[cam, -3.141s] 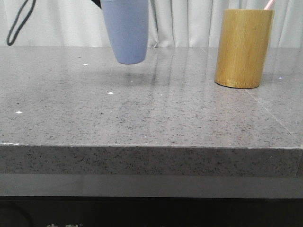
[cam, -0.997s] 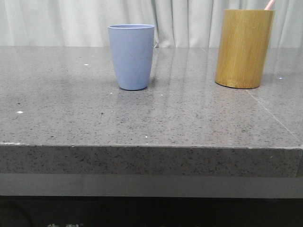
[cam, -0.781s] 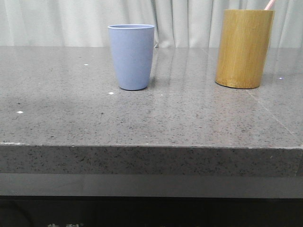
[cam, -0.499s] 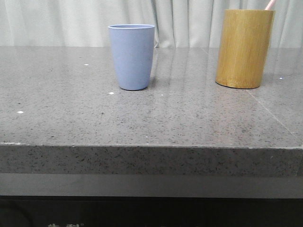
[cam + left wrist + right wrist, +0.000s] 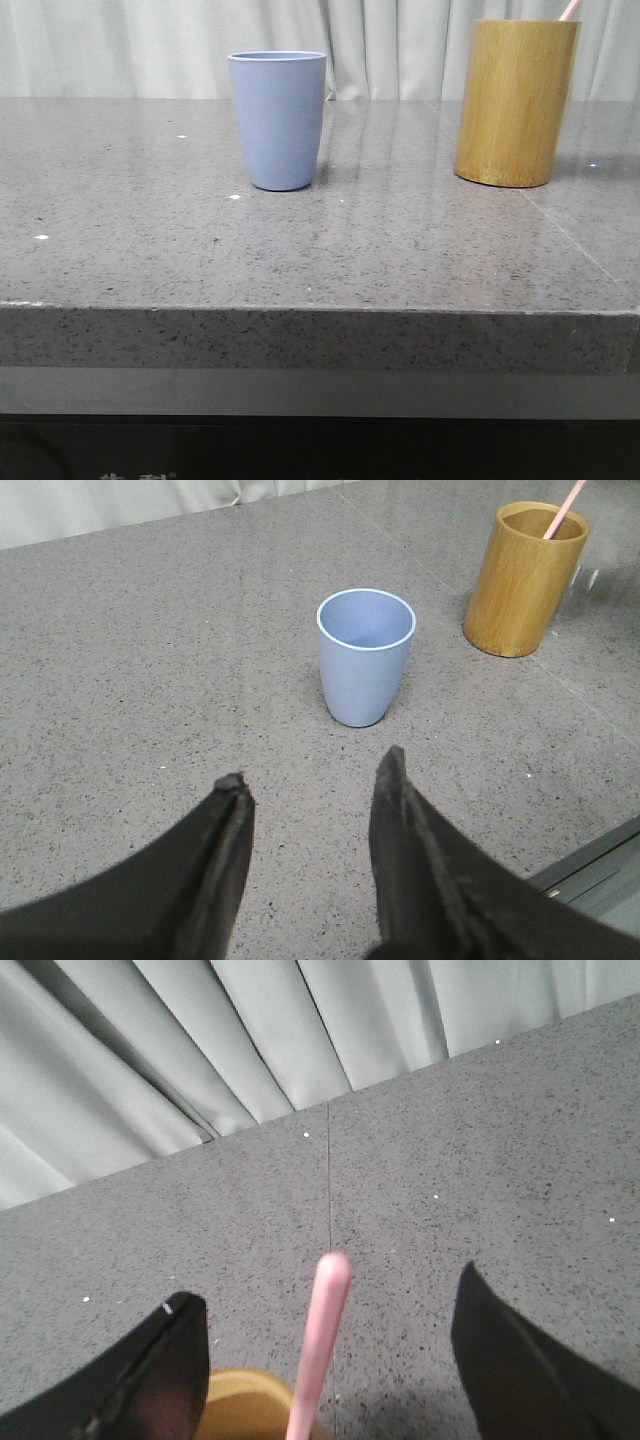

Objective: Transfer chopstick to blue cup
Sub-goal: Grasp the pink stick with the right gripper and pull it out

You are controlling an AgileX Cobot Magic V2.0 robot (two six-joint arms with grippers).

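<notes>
The blue cup (image 5: 278, 120) stands upright on the grey stone table, left of centre; it also shows in the left wrist view (image 5: 365, 656), empty. A pale pink chopstick (image 5: 568, 10) sticks out of the tan bamboo holder (image 5: 516, 102) at the right. My left gripper (image 5: 313, 780) is open and empty. My right gripper (image 5: 325, 1305) is open above the holder (image 5: 250, 1405), and the chopstick (image 5: 318, 1350) rises between its fingers without touching them. Neither gripper shows in the front view.
The table's front edge (image 5: 320, 312) runs across the near side. Pale curtains (image 5: 150, 45) hang behind the table. A seam in the stone (image 5: 329, 1175) runs away past the holder.
The blue cup was held up in the air at the back earlier; it now stands on the table. Over the last second nothing has visibly moved in the front view.
</notes>
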